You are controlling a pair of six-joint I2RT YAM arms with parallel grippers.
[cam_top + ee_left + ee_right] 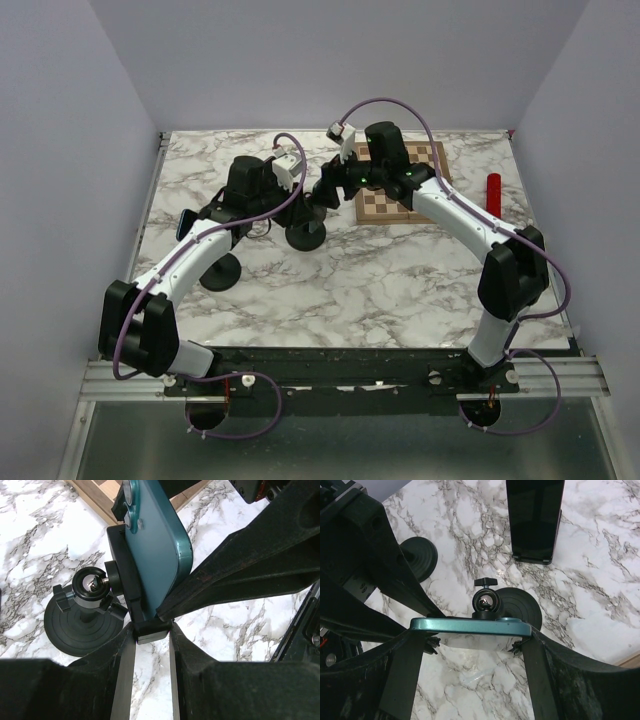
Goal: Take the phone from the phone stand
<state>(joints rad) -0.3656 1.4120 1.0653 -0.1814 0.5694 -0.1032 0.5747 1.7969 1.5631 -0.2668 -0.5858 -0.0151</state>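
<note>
Just beyond my right gripper stands the phone stand, round base and ball joint in view. Across that gripper's wide-spread fingers lies the teal phone, edge-on, pinched at both ends. My left gripper is closed narrowly on the stand's clamp foot, directly under the phone.

The slim teal-blue smartphone stands on its long edge, clamped in the black ball-jointed phone stand, whose round base rests on the marble table.
</note>
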